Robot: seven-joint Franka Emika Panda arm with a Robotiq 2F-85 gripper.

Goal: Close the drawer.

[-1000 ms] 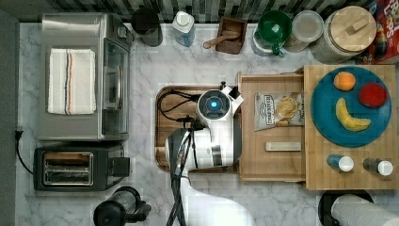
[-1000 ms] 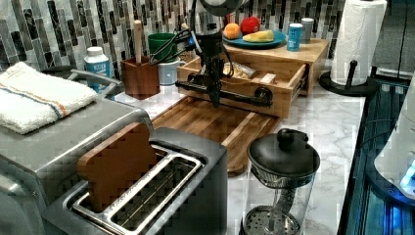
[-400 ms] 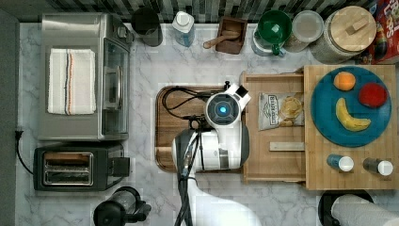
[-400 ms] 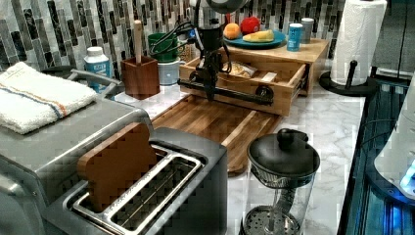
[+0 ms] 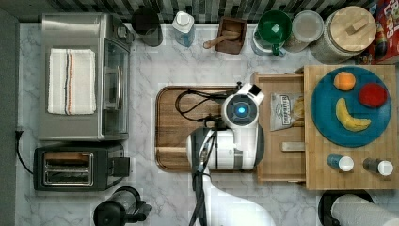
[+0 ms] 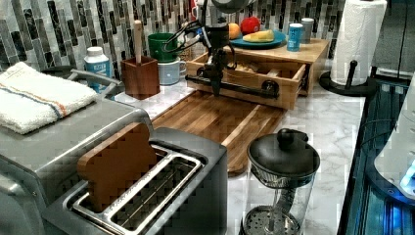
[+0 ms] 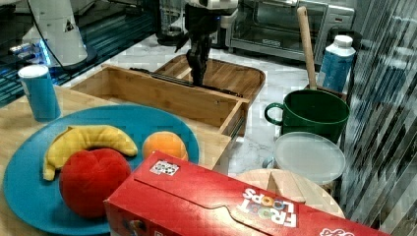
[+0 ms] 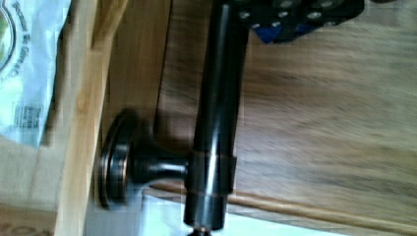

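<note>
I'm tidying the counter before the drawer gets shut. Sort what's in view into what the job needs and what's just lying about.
Needed for the job:
- the drawer, part open
- its dark bar handle
- the gripper, down at the handle

Just lying about:
- snack bag in the drawer
- blue plate of fruit
- brown tray
- toaster
- green mug
- paper towel roll

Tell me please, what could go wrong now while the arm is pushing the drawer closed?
The pincer sits at the dark handle bar of the half-open drawer; it may slip off the round bar. The snack bag inside could catch under the slab. A hard push might shake the shakers.
</note>
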